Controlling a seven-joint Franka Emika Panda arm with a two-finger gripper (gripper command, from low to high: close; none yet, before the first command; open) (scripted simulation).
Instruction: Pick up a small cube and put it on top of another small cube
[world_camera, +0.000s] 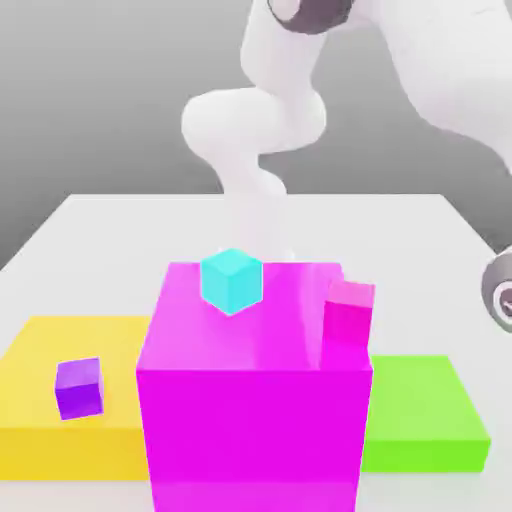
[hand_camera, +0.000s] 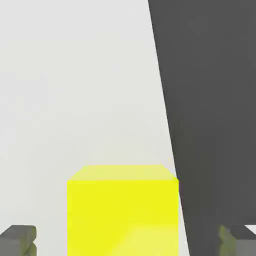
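The gripper (hand_camera: 128, 241) stands spread, its 2 fingers either side of the yellow cube (hand_camera: 122, 215) near the table's edge (hand_camera: 170, 131), clear of it, presumably centred for an even pinch.

In the exterior view I see the middle block (world_camera: 250, 430) on the table (world_camera: 390, 240), between the left block (world_camera: 110, 455) at the exterior view's left and the right block (world_camera: 425, 400) at its right. One cube (world_camera: 80, 389) sits on the left block. On the middle block I have a second cube (world_camera: 231, 282) toward the back and a third cube (world_camera: 349, 315) at the exterior view's right edge. My hand view puts a fourth cube (hand_camera: 122, 215) by the table's edge.
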